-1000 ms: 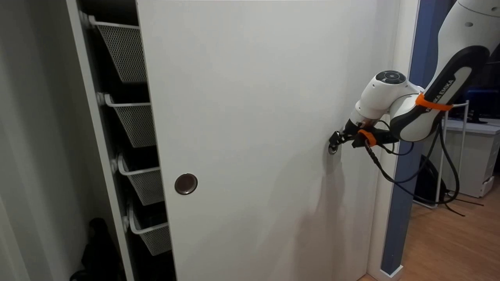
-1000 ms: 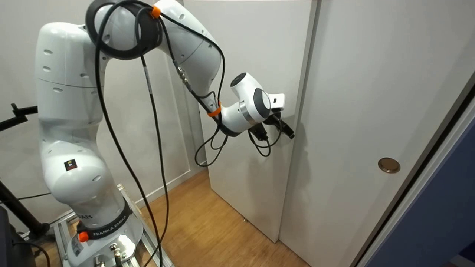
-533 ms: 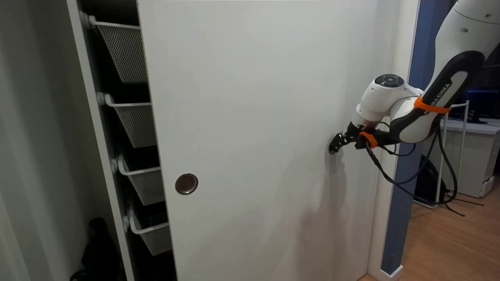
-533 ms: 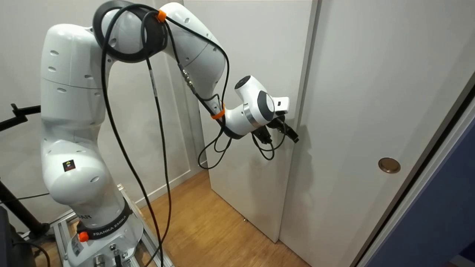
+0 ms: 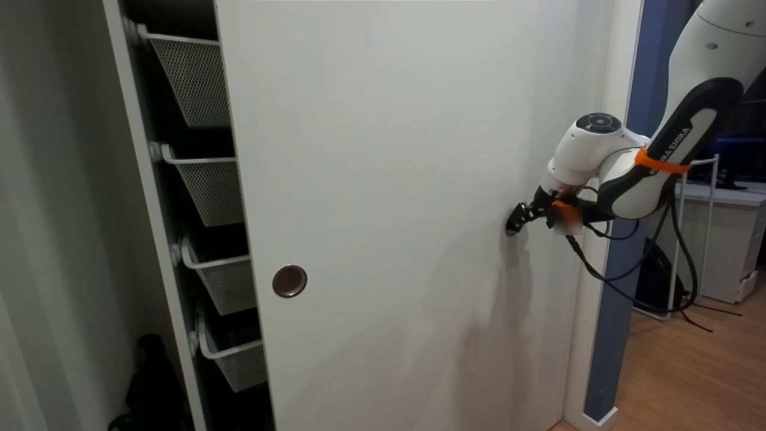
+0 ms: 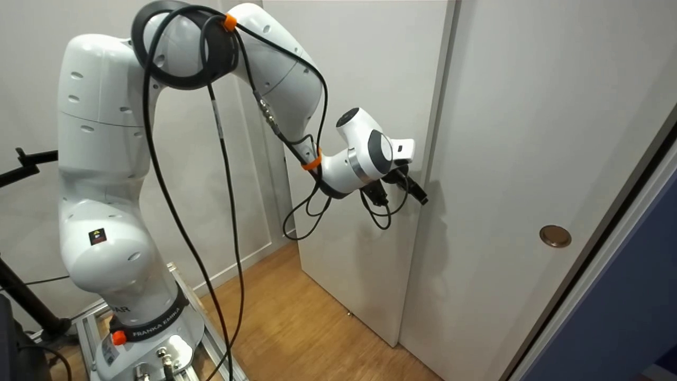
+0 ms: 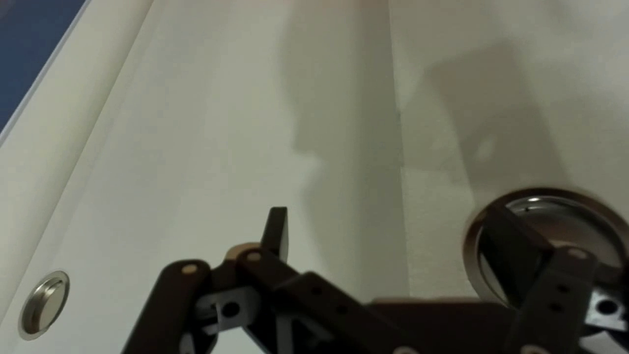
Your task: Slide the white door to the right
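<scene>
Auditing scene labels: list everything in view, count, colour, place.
white door: 1, white, centre of an exterior view
door pulls: 2, brown-metallic, near the door's vertical edges
other panel: 1, white, beside the door
panel pull: 1, brown, on that panel
blue wall: 1, blue, past that panel
cabinet: 1, pale, beyond the blue wall
mesh drawers: 4 showing, whitish, partly behind the door
drawer frame: 1, white, beside the drawers
dark object: 1, black, beside that frame, unidentified
room wall: 1, white, left in an exterior view
stand: 1, black, before that wall
floor: 1, brown, below the door
robot arm: 1, mostly white, in both exterior views
cables: several, black, along the arm
gripper: 1, black, open, at a door pull
</scene>
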Motion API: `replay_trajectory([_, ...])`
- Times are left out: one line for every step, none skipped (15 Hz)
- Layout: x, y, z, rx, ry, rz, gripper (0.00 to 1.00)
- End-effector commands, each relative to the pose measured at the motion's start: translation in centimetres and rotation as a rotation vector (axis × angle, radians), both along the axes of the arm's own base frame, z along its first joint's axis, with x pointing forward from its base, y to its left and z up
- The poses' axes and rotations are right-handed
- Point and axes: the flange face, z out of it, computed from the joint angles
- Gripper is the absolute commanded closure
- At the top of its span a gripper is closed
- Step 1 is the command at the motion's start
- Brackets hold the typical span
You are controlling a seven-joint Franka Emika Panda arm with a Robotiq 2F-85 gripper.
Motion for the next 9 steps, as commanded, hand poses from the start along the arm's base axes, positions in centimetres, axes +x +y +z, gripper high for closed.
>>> replay_trajectory([-0.2, -5.4, 0.6, 0.012, -0.027, -0.125, 0.0])
replay_trajectory([-0.4, -6.1, 0.6, 0.021, -0.031, -0.146, 0.0])
replay_trajectory([-0.7, -6.9, 0.6, 0.03, -0.036, -0.165, 0.0])
replay_trajectory([-0.8, -7.7, 0.6, 0.037, -0.04, -0.188, 0.0])
replay_trajectory([-1.0, -8.5, 0.5, 0.046, -0.043, -0.209, 0.0])
replay_trajectory([-1.2, -9.4, 0.4, 0.051, -0.046, -0.23, 0.0])
replay_trajectory([-1.3, -10.2, 0.3, 0.06, -0.049, -0.252, 0.0])
replay_trajectory([-1.3, -11.1, 0.1, 0.064, -0.052, -0.271, 0.0])
replay_trajectory([-1.3, -12.0, 0.0, 0.066, -0.059, -0.29, 0.0])
